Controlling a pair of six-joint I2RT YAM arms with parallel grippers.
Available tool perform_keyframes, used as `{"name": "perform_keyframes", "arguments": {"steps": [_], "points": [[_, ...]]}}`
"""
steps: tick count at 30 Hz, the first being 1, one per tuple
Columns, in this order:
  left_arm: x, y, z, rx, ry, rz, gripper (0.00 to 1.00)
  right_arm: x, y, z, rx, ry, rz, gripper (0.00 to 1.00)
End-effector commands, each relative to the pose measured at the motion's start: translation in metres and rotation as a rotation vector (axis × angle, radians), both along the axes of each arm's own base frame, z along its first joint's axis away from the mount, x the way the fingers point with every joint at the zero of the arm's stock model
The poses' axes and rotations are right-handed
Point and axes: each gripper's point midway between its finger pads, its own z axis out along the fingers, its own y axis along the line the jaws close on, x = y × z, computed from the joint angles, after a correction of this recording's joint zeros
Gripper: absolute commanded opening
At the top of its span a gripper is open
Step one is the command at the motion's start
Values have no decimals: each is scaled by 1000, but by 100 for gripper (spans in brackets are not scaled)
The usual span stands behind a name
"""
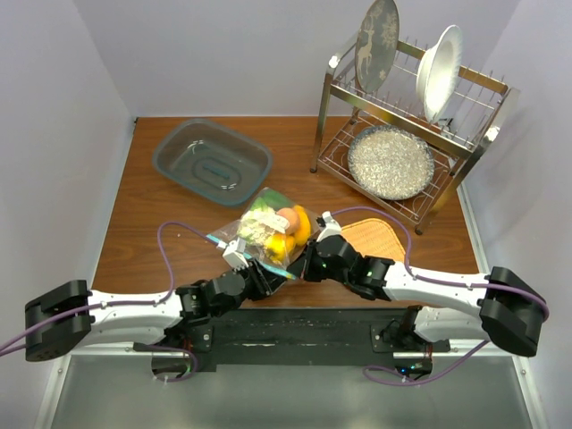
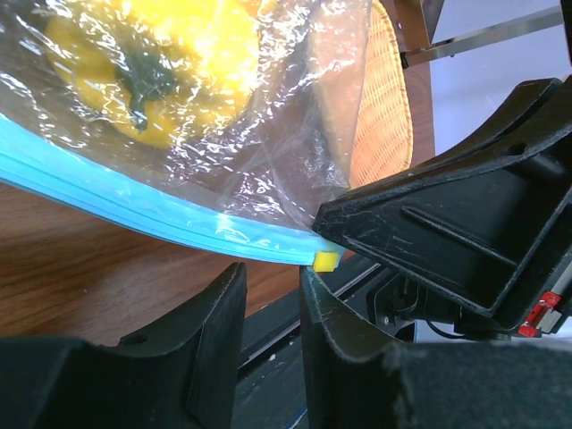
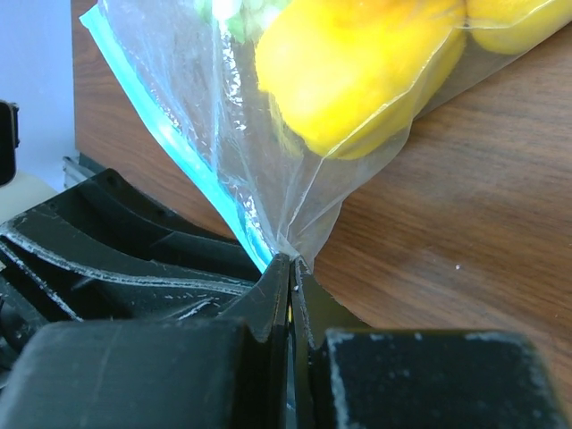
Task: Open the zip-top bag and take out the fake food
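Step in hand: opening zip-top bag [image 1: 256, 234] at centre of counter [image 1: 134, 206], fake food [image 1: 288, 219] sealed inside. Right hand [image 3: 291, 264] pinched tight on bag corner at 5 o'clock. Left hand [image 2: 273, 277] at 7 o'clock, narrowly parted, seemingly touching nothing. Next: left grips zip lip, pulls away.

Counted on table [image 1: 143, 223]: 1 zip-top bag [image 1: 268, 231] containing at least 3 fake food pieces [image 1: 287, 217]; 1 grey tub [image 1: 212, 162]; 1 dish rack [image 1: 466, 143]; 3 plates [image 1: 390, 162]; 1 woven mat [image 1: 375, 239].

Clear zip-top bag [image 1: 261, 234], teal zip strip along near edge; fake food [image 1: 291, 225] inside.
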Motion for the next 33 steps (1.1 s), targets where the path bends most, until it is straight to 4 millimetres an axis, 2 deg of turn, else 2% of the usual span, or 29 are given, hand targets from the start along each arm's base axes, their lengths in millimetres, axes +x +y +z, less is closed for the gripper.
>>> {"name": "perform_keyframes", "arguments": {"steps": [1, 9, 15, 20, 25, 33], "points": [[2, -11, 32, -128, -48, 15, 34, 2, 12, 28, 67, -24, -12, 0], [-2, -15, 35, -144, -56, 5, 29, 2, 14, 31, 55, -19, -8, 0], [3, -10, 28, -122, -43, 50, 37, 2, 13, 38, 60, -19, -11, 0], [8, -5, 28, -139, -50, 88, 38, 0, 12, 37, 60, -14, -7, 0], [9, -10, 30, -145, -63, 79, 36, -3, 12, 34, 59, -3, -6, 0], [11, -6, 35, -174, -73, 99, 32, -6, 12, 29, 52, 4, -3, 0]]}}
